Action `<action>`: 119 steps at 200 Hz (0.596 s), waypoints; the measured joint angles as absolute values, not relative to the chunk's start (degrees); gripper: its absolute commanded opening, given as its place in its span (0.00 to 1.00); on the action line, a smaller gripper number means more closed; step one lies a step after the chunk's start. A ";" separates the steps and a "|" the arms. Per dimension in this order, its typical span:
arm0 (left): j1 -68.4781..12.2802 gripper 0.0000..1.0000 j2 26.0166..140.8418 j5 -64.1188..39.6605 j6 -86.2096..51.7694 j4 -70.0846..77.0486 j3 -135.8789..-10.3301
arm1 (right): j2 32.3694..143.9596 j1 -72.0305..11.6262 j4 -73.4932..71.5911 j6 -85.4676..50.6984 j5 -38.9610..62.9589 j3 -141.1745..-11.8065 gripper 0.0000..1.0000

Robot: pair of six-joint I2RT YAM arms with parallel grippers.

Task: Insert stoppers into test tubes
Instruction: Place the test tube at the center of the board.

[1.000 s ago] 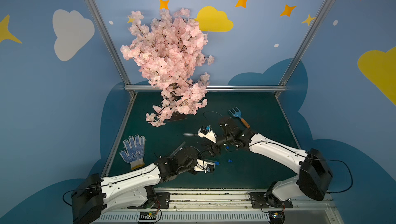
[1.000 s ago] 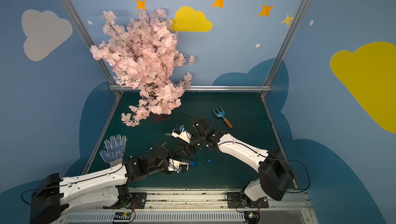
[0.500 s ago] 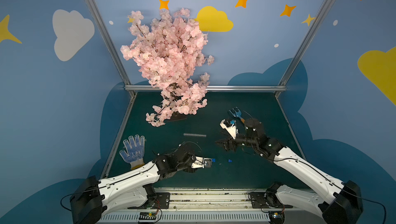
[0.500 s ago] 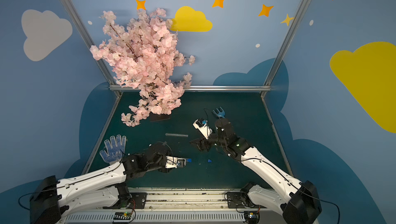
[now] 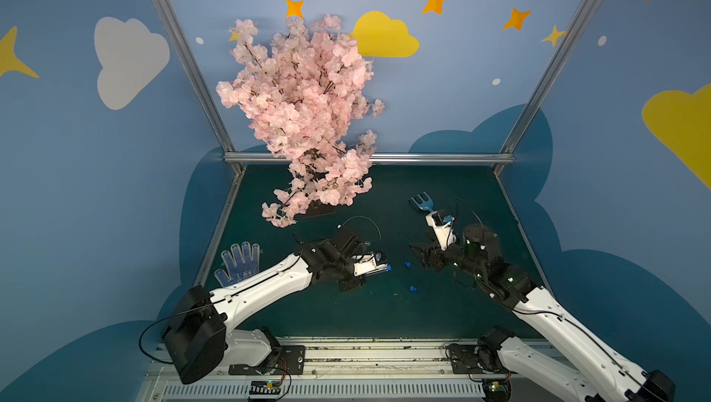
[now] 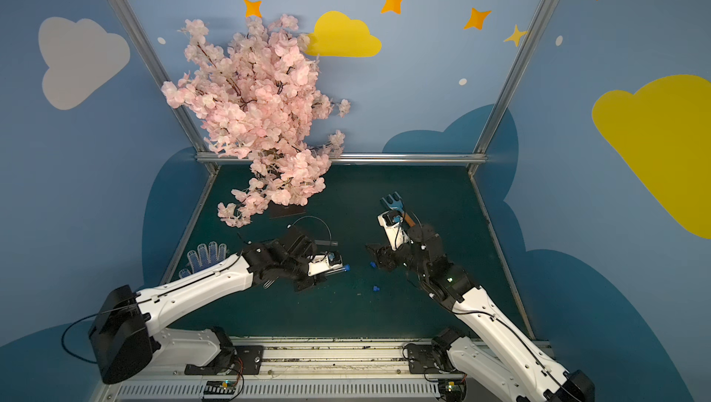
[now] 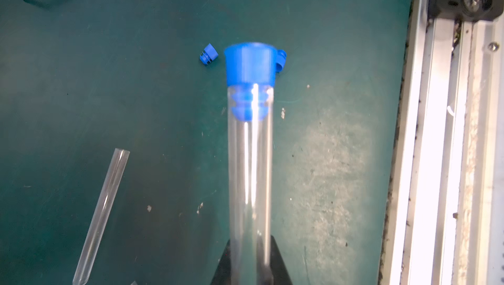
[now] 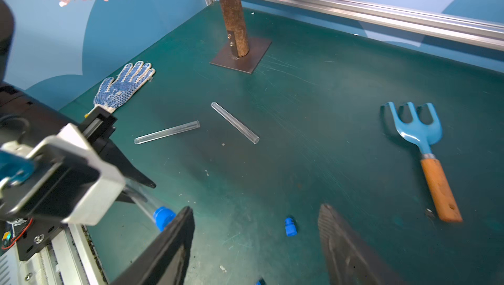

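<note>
Starry blue walls (image 5: 461, 73) and a pink blossom tree (image 5: 304, 111) frame the dark green desk (image 5: 346, 315). In both top views the left tool (image 5: 358, 275) is clenched on a slim clear test tube (image 5: 375, 271) held almost level over the desk. A bright blue plastic stopper (image 5: 389, 266) plugs its mouth, which points toward the right tool (image 5: 422, 257). That tool hangs released, jaws spread, clear of the tube. One loose blue stopper (image 5: 407, 264) lies between the tools, a second loose stopper (image 5: 413, 288) nearer the front rail. A second ago the right tool reached across close to the left tool; it has since drawn back toward the blue toy rake (image 5: 421, 202).

Left wrist view: the held tube juts from the black fingertips (image 7: 279, 267), stopper seated; an empty clear tube (image 7: 101, 215) lies on the desk beside it.

Right wrist view: one bare tube (image 8: 167, 132) and another bare tube (image 8: 235, 122) lie near each other, not touching, between the dotted work glove (image 8: 124, 87) and the rake.
</note>
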State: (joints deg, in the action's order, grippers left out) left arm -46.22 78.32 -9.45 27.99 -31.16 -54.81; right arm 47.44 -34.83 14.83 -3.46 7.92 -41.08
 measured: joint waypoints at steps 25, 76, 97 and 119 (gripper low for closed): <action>-46.17 0.02 84.53 -9.15 28.03 -32.18 -60.38 | 44.01 -34.52 16.08 -3.44 5.98 -40.49 0.73; -44.71 0.02 103.28 -7.40 33.43 -32.49 -76.71 | 38.81 -34.22 17.89 -2.96 3.68 -40.16 0.73; -43.72 0.02 111.57 -6.04 36.91 -32.64 -83.68 | 37.93 -34.22 18.35 -3.01 3.66 -40.16 0.73; -42.65 0.02 118.06 -5.87 39.68 -32.84 -89.38 | 36.80 -34.22 18.48 -3.18 3.70 -39.90 0.72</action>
State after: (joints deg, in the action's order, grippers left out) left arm -42.65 118.06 -5.87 39.68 -32.84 -89.38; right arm 36.80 -34.22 18.48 -3.18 3.70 -39.90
